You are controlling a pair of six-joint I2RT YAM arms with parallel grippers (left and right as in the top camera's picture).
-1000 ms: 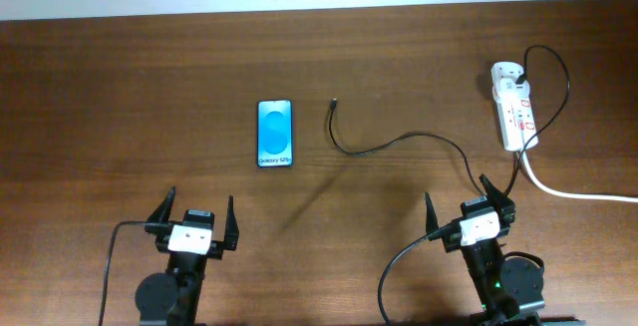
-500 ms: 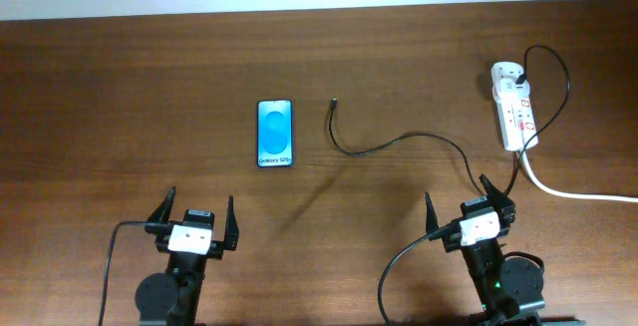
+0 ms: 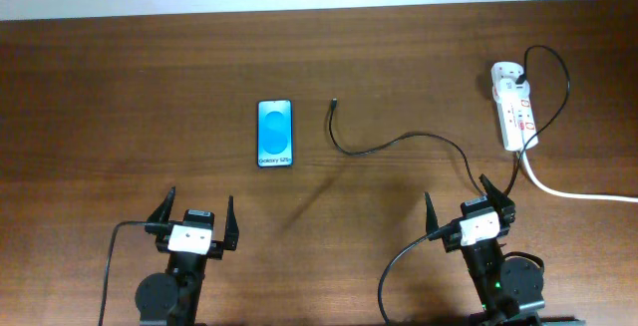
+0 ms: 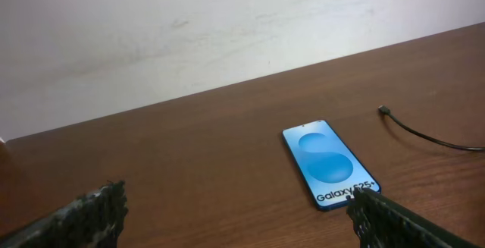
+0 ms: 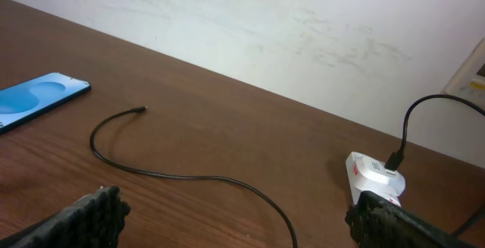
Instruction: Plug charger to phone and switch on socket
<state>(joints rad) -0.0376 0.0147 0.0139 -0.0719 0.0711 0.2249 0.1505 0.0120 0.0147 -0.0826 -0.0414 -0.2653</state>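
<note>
The phone (image 3: 275, 134) lies flat, blue screen up, left of centre; it also shows in the left wrist view (image 4: 330, 164) and at the left edge of the right wrist view (image 5: 38, 96). The charger cable (image 3: 399, 139) runs from the socket (image 3: 515, 107) in a curve to its free plug tip (image 3: 333, 101), a little right of the phone. Its tip shows in both wrist views (image 4: 384, 111) (image 5: 139, 110). The socket stands at the far right (image 5: 375, 178). My left gripper (image 3: 197, 219) is open and empty near the front edge. My right gripper (image 3: 469, 206) is open and empty too.
The socket's thick white cord (image 3: 568, 190) runs off to the right edge. The robots' own black cables (image 3: 399, 266) trail from each gripper's wrist at the front. A pale wall (image 4: 227, 20) borders the table's far edge.
</note>
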